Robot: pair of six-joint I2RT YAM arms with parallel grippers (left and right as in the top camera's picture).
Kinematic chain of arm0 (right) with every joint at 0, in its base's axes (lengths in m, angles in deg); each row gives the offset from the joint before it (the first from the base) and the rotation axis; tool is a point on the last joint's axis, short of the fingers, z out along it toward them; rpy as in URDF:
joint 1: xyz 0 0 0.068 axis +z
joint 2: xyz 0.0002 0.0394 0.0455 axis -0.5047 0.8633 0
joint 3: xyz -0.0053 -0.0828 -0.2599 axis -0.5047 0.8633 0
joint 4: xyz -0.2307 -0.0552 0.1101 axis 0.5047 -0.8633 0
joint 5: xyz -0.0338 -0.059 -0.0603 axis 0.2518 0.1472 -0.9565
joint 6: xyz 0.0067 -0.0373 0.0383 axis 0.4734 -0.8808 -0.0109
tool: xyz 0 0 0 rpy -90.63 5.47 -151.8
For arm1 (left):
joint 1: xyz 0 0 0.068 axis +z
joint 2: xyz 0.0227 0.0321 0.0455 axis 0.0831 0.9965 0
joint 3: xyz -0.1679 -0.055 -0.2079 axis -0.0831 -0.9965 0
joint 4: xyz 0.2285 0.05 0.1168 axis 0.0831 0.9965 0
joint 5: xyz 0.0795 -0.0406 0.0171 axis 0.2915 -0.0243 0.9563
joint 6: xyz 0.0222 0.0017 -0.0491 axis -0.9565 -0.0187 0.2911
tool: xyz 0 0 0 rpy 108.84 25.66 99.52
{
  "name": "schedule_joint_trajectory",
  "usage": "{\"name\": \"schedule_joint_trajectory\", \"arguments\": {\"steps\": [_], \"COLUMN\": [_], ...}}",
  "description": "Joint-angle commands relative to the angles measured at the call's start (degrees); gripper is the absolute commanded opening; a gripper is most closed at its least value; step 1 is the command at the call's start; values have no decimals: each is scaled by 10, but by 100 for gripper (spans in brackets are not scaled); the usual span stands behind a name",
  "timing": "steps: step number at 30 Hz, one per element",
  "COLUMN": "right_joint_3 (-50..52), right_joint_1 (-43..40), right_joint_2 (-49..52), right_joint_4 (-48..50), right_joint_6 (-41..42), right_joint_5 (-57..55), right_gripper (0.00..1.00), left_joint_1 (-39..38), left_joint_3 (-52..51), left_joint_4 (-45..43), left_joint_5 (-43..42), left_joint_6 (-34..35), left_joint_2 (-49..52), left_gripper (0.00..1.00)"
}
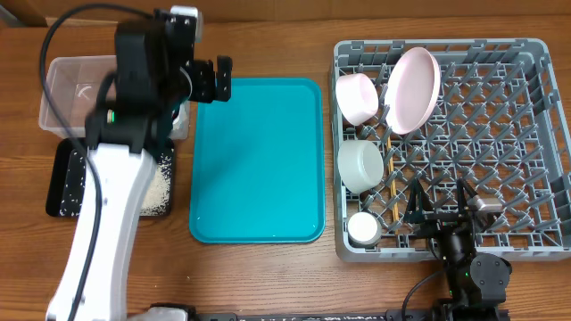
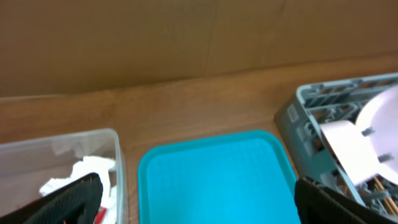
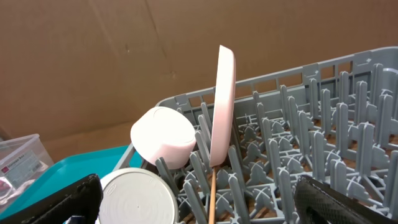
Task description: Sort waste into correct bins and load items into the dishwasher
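My left gripper [image 1: 214, 80] is open and empty, above the far-left corner of the teal tray [image 1: 259, 160]. The clear tub [image 1: 62, 89] holds the white napkin [image 2: 87, 171] and a bit of red wrapper [image 2: 99, 216]. Rice grains [image 1: 159, 187] lie in the black tray [image 1: 64, 183]. The grey dish rack [image 1: 500, 134] holds the upright plate [image 1: 412, 89], a white bowl [image 1: 357, 96], a grey-green bowl [image 1: 360, 166], a small cup [image 1: 363, 229] and chopsticks [image 1: 390, 169]. My right gripper [image 1: 442, 209] is open and empty over the rack's front edge.
The flat teal tray [image 2: 211, 180] lies between the bins and the rack [image 2: 311, 118]. A brown cardboard wall [image 3: 124, 50] stands behind the table. In the right wrist view the plate [image 3: 224, 106], bowl [image 3: 163, 137] and chopstick [image 3: 211, 196] stand among upright pegs.
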Motion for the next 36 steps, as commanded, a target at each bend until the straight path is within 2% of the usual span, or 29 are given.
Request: {"name": "schedule_joint_trajectory", "arguments": {"steps": [1, 8, 9, 15, 20, 26, 32, 36], "right_joint_3": [6, 6, 6, 6, 6, 6, 6, 6], "right_joint_1": [-2, -2, -2, -2, -2, -2, -2, -2], "right_joint_2": [-6, -6, -6, -6, -6, -6, -6, -6], "right_joint_4": [3, 3, 3, 3, 3, 3, 3, 3], "right_joint_6": [0, 0, 0, 0, 0, 0, 0, 0], "right_joint_5": [-1, -1, -1, -1, -1, -1, -1, -1], "right_gripper": [100, 100, 100, 100, 100, 100, 100, 100], "left_joint_1": [4, 71, 91, 114, 114, 114, 114, 114], "left_joint_3": [-124, -440, -506, -663, -752, -813, -818, -818], "left_joint_4": [-70, -236, -264, -320, -351, -377, -289, -290], "left_joint_5": [-5, -11, -22, -31, -31, -31, -24, -23], "left_joint_6": [-21, -21, -21, -27, -65, -89, -94, -89], "left_joint_2": [-112, -371, -436, -616, -710, -769, -806, -806], "left_gripper": [100, 100, 100, 100, 100, 100, 100, 100]}}
